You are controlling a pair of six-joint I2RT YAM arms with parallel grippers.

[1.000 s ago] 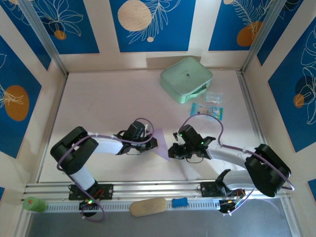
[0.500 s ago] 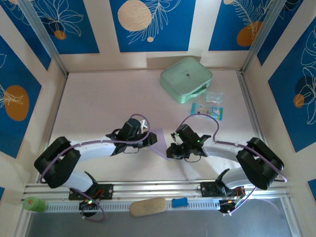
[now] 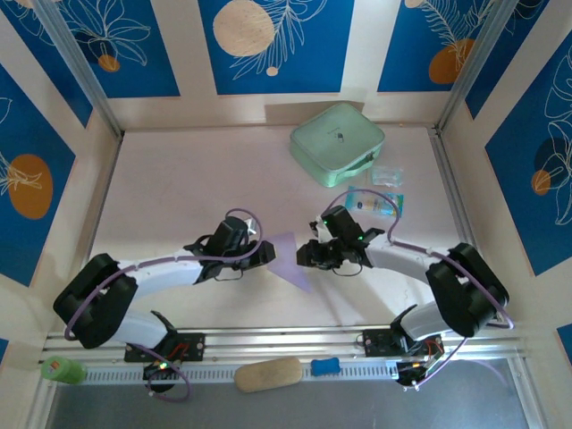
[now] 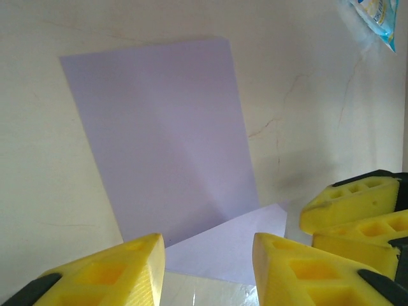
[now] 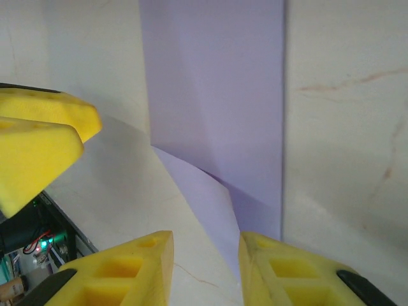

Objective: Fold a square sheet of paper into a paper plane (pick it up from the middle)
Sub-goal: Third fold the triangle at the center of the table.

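Between the left gripper and right gripper, both jaws apart, lies plain folded paper.

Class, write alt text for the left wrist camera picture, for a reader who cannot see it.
A lavender sheet of paper lies on a pale table, a triangular flap jutting from its near end. The left gripper stands open at the bottom, yellow fingers apart. The right gripper shows at the right edge, and a blue packet at top right.
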